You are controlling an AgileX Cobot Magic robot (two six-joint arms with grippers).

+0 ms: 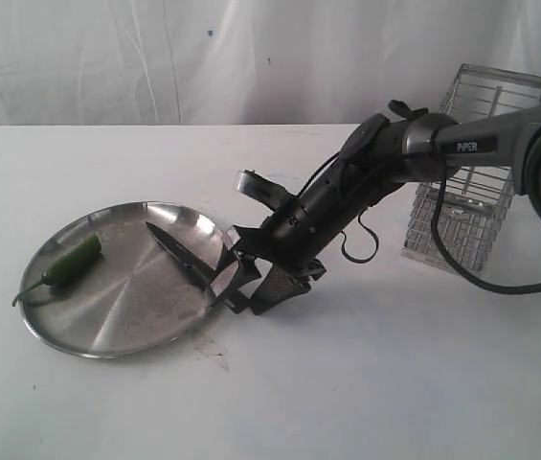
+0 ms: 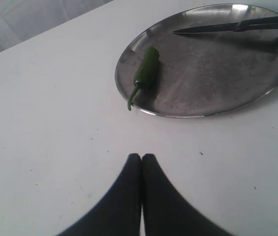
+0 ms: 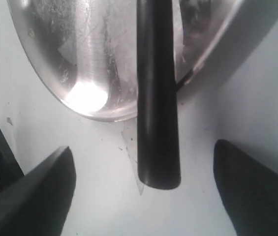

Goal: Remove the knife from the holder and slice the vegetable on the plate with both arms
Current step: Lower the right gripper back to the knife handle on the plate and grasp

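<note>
The steel plate point(image 1: 126, 307) lies left of centre on the white table. The green chili vegetable point(image 1: 71, 261) rests on its left side. The knife point(image 1: 182, 257) lies across the plate, blade tip inward and black handle sticking out over the right rim. My right gripper point(image 1: 251, 283) is open just behind the handle end. In the right wrist view the handle point(image 3: 157, 98) runs between the spread fingers point(image 3: 45, 187) without touching them. The left gripper point(image 2: 141, 156) is shut on nothing, short of the plate point(image 2: 202, 98) and the chili point(image 2: 146, 73). The left arm is out of the exterior view.
The chrome wire holder point(image 1: 476, 182) stands at the back right behind the right arm. A white curtain backs the table. A black cable loops from the right arm down onto the table near the holder.
</note>
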